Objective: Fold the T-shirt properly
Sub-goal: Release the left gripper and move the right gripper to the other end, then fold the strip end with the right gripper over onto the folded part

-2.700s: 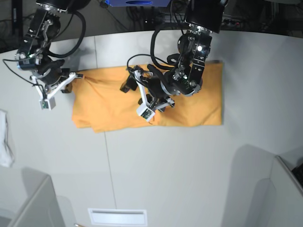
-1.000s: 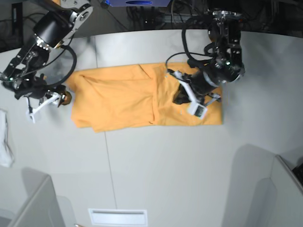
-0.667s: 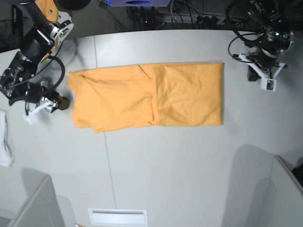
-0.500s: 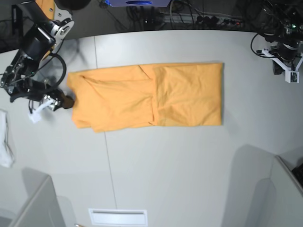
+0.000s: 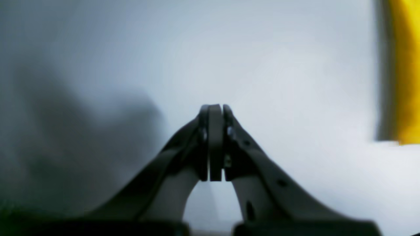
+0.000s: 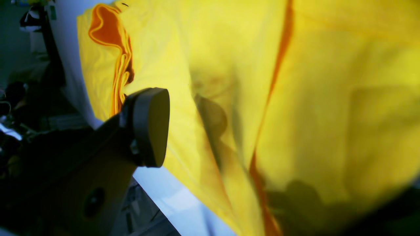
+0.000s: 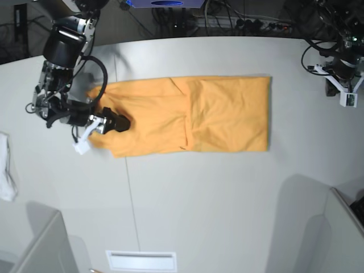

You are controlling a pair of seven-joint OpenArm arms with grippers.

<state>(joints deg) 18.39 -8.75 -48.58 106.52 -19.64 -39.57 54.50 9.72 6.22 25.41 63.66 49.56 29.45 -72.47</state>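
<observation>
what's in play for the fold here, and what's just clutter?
In play:
- T-shirt
- right gripper, over the shirt's edge
- left gripper, off the shirt, shut and empty

Clutter:
- white cloth at the table edge

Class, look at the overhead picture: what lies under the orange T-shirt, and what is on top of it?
The T-shirt lies flat on the grey table. The right gripper sits over its left end. Anything beneath the cloth is hidden.
</observation>
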